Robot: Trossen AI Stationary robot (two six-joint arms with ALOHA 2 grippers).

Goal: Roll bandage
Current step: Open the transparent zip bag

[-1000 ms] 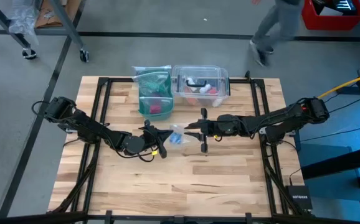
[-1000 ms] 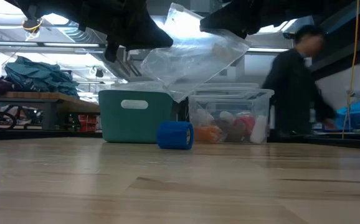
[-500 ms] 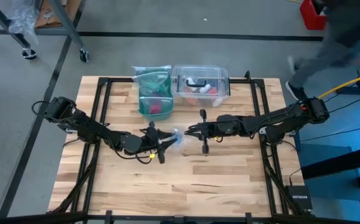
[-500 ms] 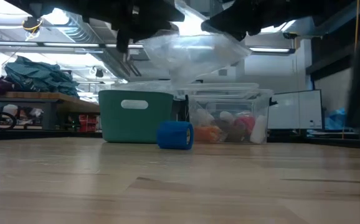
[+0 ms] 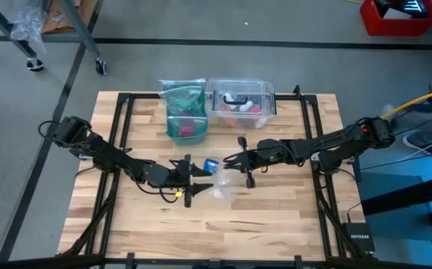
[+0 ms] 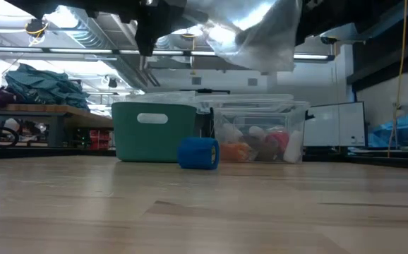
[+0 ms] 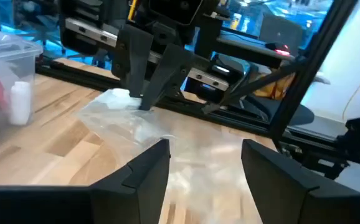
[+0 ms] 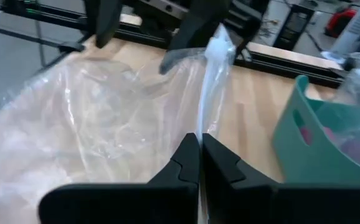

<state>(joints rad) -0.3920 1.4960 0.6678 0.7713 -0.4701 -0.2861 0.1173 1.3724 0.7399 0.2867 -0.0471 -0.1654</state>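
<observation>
With the right gripper [image 8: 200, 163] pinching the bag [image 8: 105, 118] and the left gripper [image 7: 205, 165] spread, bring the left gripper to the bag to take hold of it.

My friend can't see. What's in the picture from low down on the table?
A blue bandage roll sits on the wooden table. Behind it stand a teal bin and a clear box. A clear bag hangs above.
</observation>
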